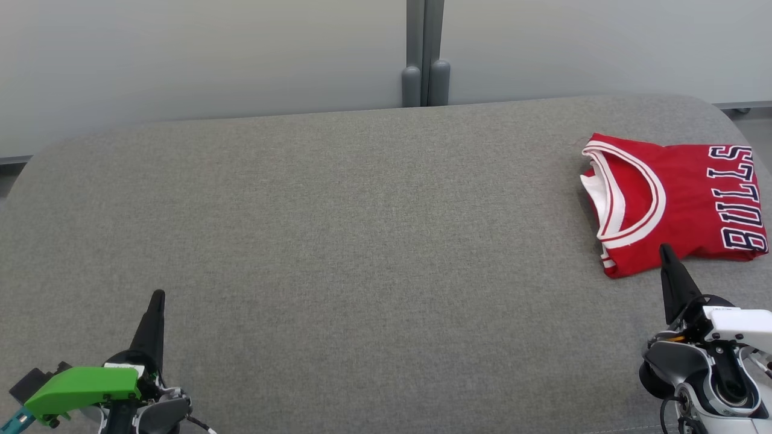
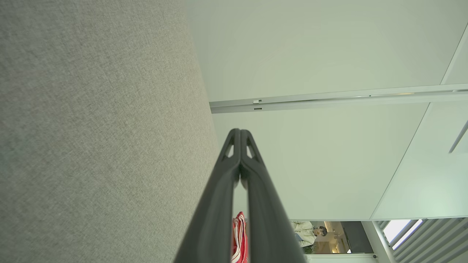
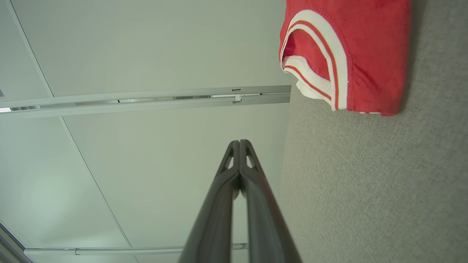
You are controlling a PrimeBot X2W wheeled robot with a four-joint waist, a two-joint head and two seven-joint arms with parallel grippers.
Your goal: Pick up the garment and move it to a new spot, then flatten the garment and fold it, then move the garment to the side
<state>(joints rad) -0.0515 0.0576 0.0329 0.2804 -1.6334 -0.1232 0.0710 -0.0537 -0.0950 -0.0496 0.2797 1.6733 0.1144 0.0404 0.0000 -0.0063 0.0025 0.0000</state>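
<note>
- Grey padded surface [image 1: 338,241]: a woven, lightly flecked cloth top with rounded far corners is stretching across most of the head view. It is carrying the garment at its far right.
- Pale wall panels [image 1: 205,54]: smooth and matt, they are standing behind the far edge of the surface. A grey upright post [image 1: 425,60] is dividing them.
- Garment [image 1: 675,199]: a red jersey of soft knit, folded into a compact rectangle, is lying flat on the surface.
  - White-and-red banding is edging its curved neckline, which is facing left.
  - Dark letters outlined in white are running along its right side.
  - Its near edge is lying just beyond the tip of the right gripper. In the right wrist view the two are appearing apart.
- Right gripper [image 1: 665,248]: at the near right, its two long, dark, tapered fingers are pressing together tip to tip. They are pointing toward the far side and gripping nothing.
- Left gripper [image 1: 158,294]: at the near left, well apart from the garment, its matching dark fingers are likewise meeting at the tips and carrying nothing.
- Green cover [image 1: 81,386]: a glossy moulded plastic piece is sitting on the left wrist.
</note>
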